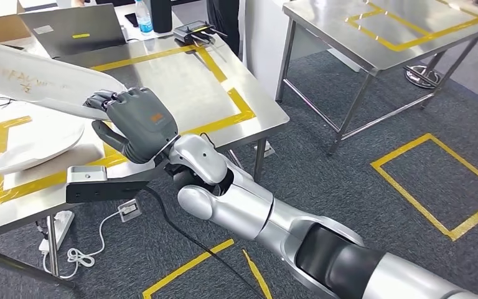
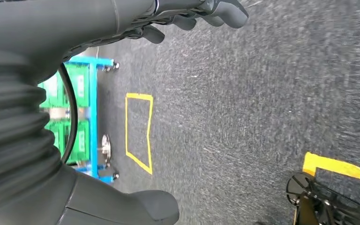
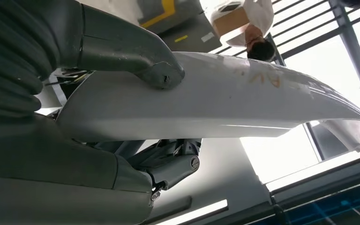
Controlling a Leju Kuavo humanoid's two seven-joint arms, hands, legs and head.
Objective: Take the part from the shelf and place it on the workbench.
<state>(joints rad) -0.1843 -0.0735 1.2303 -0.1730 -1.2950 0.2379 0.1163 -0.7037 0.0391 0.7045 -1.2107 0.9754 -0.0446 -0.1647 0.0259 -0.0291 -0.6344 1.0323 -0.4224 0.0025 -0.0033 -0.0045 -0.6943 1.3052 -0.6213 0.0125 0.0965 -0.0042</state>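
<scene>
- right hand [image 1: 138,124] grips the long white part [image 1: 34,80] at one end
- part's long axis runs leftward over the bench [image 1: 180,87]

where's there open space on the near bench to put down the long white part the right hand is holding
The right hand holds the long white part above the workbench. The bare patch lies inside the yellow tape rectangle, right of the hand. The left end is crowded by another white part; the far edge by a laptop.

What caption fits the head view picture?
Right hand holds a long white part above the steel workbench marked with yellow tape.
</scene>
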